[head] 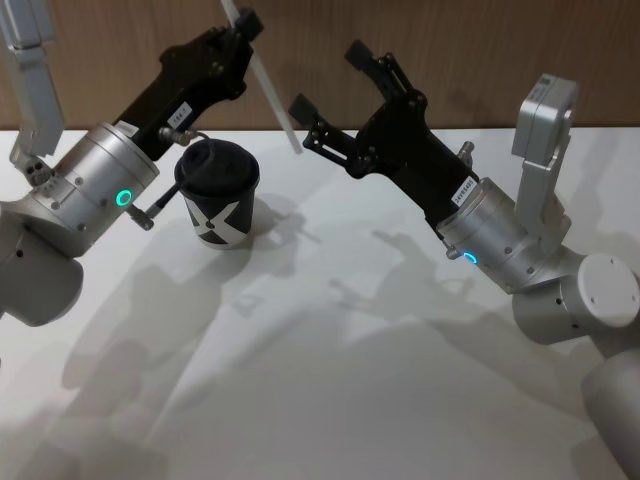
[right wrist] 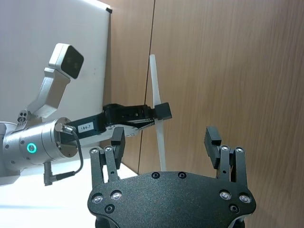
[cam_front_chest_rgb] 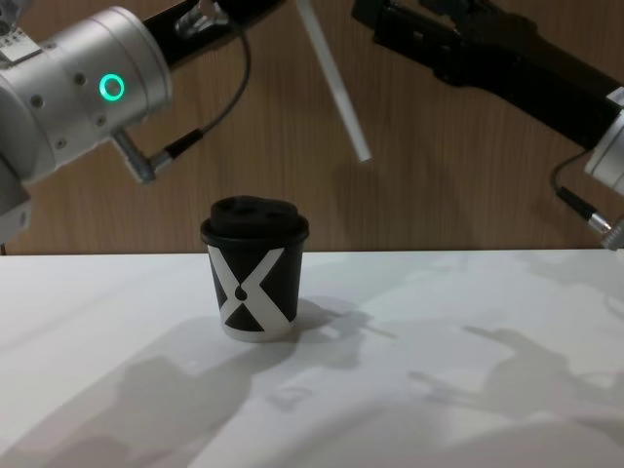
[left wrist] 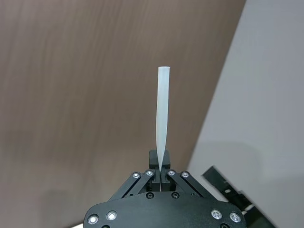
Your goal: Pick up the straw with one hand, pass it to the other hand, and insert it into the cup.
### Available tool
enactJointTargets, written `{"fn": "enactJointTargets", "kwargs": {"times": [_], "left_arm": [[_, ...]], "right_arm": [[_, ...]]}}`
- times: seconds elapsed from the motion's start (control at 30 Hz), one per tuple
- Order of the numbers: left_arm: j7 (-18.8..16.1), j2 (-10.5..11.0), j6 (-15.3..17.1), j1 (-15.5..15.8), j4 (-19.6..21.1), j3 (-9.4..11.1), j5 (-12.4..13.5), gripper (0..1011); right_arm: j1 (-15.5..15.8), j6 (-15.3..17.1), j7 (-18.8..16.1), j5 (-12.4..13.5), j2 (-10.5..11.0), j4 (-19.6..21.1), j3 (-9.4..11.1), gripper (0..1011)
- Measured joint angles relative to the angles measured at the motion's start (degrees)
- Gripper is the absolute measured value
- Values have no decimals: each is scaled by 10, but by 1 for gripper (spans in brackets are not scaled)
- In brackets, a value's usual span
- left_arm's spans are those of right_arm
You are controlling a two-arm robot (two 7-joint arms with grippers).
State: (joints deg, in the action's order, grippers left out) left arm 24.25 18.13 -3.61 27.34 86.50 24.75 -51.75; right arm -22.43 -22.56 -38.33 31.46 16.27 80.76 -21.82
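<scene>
The white straw (head: 268, 88) hangs tilted in the air, and my left gripper (head: 240, 25) is shut on its upper part. In the left wrist view the straw (left wrist: 162, 114) sticks out from between the shut fingertips. Its lower end (cam_front_chest_rgb: 363, 154) hangs above and to the right of the black cup (cam_front_chest_rgb: 255, 273), well clear of the domed lid. The cup (head: 218, 195) stands upright on the white table, under the left arm. My right gripper (head: 328, 78) is open just right of the straw, holding nothing. From the right wrist, the straw (right wrist: 156, 118) lines up between the spread fingers (right wrist: 212, 137).
The white table (head: 350, 380) stretches out in front of and to the right of the cup. A brown wooden wall (cam_front_chest_rgb: 468, 185) rises behind the table. Both arms reach in high above the table's far part.
</scene>
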Motion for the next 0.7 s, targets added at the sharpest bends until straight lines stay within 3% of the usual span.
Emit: {"fn": "enactJointTargets", "kwargs": {"times": [0.3,0.5,0.7], "left_arm": [[-48,20,-18,-3,8,0,68,7],[-68,30,-21,-3,14,0,101,7],[-79,37,-19,-4,21,-1,117,7]], "right_arm": [[0,0,0,0,0,0,0,1001],[0,0,0,0,0,0,0,1001],[0,0,0,0,0,0,0,1001]]}}
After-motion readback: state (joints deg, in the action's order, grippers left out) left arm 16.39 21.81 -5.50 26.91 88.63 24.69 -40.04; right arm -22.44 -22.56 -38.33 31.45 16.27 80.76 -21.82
